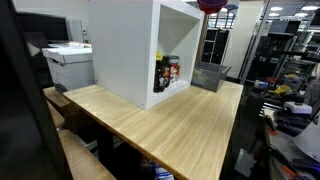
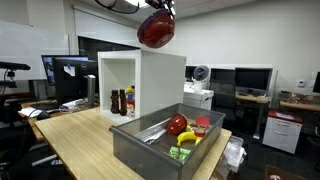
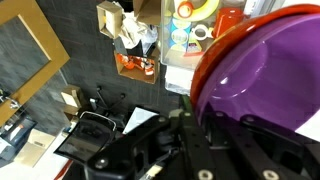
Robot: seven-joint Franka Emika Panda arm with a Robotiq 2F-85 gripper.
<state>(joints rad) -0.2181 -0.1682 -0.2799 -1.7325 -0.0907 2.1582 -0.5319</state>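
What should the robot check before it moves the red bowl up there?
1. Gripper shut on red bowl: ok.
2. Bowl well above white cabinet, not touching: ok.
3. Bowl's inside bare, as far as the wrist view shows: ok.
4. Bare space in gray bin beside the fruit: ok.
5. Bottles in cabinet upright: ok.
6. Grip firm on the rim: cannot tell.

1. Light wooden table (image 1: 170, 125); a white open-fronted cabinet (image 1: 122, 50) stands on it.
2. White printer (image 1: 68, 65) just beside the table.
3. Dark monitors (image 2: 253, 78) against a white wall (image 2: 250, 35).
4. Cluttered shelving (image 1: 285, 50) beyond.
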